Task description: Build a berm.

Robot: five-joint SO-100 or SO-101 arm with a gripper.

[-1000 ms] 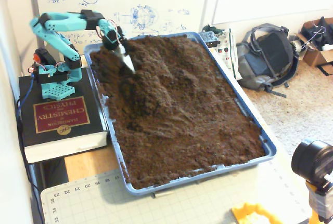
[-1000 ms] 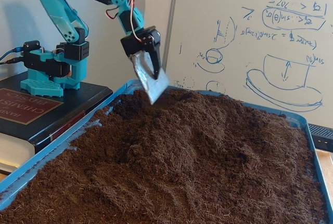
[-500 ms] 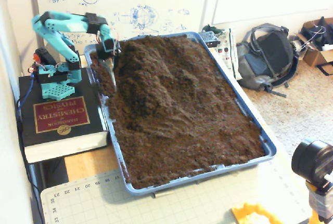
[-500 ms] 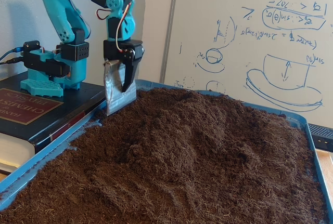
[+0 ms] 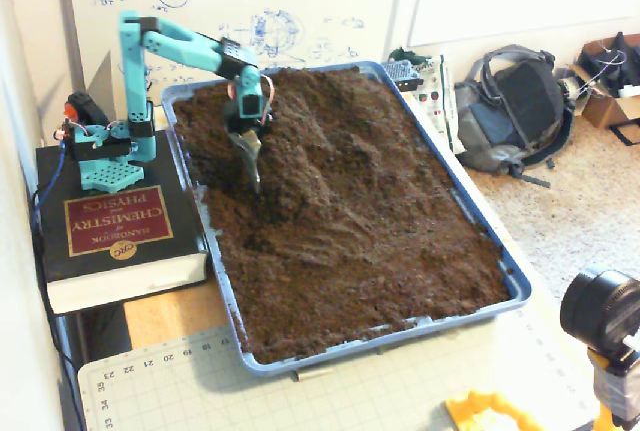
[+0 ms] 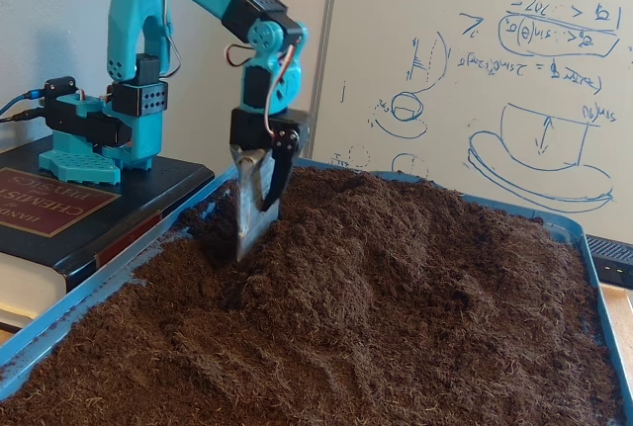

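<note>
Tool plants a metal blade in the soil beside the berm.

The turquoise arm reaches from its base on a chemistry handbook over the blue tray. Its tool points straight down with its two fingers closed on a flat metal blade, whose lower edge is sunk in the soil near the tray's arm-side rim. The berm, a lumpy ridge of dark brown soil, rises in the half of the tray nearest the whiteboard and lies just beside the blade, on the side away from the arm's base; in the low fixed view it swells above the flatter soil filling the remaining tray. A grey backpack sits on the floor beyond the tray's far long edge.
</note>
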